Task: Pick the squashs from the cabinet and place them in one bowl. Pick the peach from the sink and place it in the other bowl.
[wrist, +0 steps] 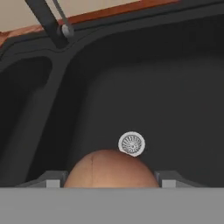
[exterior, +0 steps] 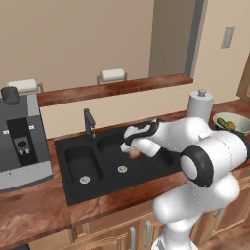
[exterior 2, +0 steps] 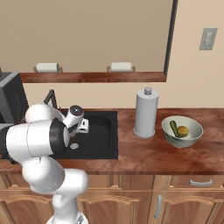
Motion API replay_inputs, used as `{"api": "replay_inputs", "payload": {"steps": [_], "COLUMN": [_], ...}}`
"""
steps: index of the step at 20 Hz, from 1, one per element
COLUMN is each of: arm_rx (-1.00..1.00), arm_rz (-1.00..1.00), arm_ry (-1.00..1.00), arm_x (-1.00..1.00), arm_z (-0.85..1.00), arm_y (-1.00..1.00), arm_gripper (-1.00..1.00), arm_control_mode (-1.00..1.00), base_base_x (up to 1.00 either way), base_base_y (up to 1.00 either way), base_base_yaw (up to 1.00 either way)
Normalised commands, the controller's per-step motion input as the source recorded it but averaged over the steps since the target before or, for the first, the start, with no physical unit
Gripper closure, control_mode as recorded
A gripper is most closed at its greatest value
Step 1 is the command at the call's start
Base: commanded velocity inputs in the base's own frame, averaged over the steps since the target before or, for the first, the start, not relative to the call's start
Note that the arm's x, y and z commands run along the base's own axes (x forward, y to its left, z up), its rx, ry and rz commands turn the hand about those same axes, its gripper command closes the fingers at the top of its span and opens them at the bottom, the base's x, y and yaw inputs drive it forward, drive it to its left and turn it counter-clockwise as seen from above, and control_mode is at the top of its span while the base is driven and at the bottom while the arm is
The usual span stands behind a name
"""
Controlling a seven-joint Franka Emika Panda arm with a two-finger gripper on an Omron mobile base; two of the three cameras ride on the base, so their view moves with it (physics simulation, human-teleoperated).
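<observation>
My gripper (exterior: pixel 133 149) hangs low over the large basin of the black sink (exterior: pixel 83 161), shut on the peach (exterior: pixel 133 153). In the hand view the peach (wrist: pixel 109 173) sits tight between the two fingertips, above the basin floor (wrist: pixel 175 109) and its drain. At the right of the counter stands the pale greenish-cream bowl (exterior 2: pixel 192 135), with the dark green squash (exterior 2: pixel 174 128) and the yellow squash (exterior 2: pixel 183 131) inside it. The same bowl (exterior: pixel 238 119) shows at the right edge of the left base view. The other bowl is out of view.
A paper towel roll (exterior 2: pixel 145 113) stands upright between sink and bowl. The short black faucet (exterior: pixel 89 122) rises behind the basins. A grey appliance (exterior: pixel 19 141) occupies the counter's left end. A wooden ledge (exterior: pixel 112 88) runs along the back wall.
</observation>
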Motion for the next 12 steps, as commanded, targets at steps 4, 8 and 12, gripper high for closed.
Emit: {"api": "replay_inputs", "payload": {"steps": [4, 8, 12], "arm_rx": [0.24, 0.17, 0.02], "arm_rz": [0.01, 0.06, 0.09], "arm_ry": [0.08, 0.16, 0.2], "arm_x": [0.0, 0.0, -0.2], "arm_z": [0.95, 0.96, 0.72], "arm_y": [-0.45, -0.25, -0.19], "arm_gripper": [1.0, 1.0, 1.0], "arm_control_mode": [-1.0, -1.0, -1.0], "base_base_x": [0.0, 0.0, 0.0], "base_base_y": [0.0, 0.0, 0.0], "base_base_yaw": [0.0, 0.0, 0.0]}}
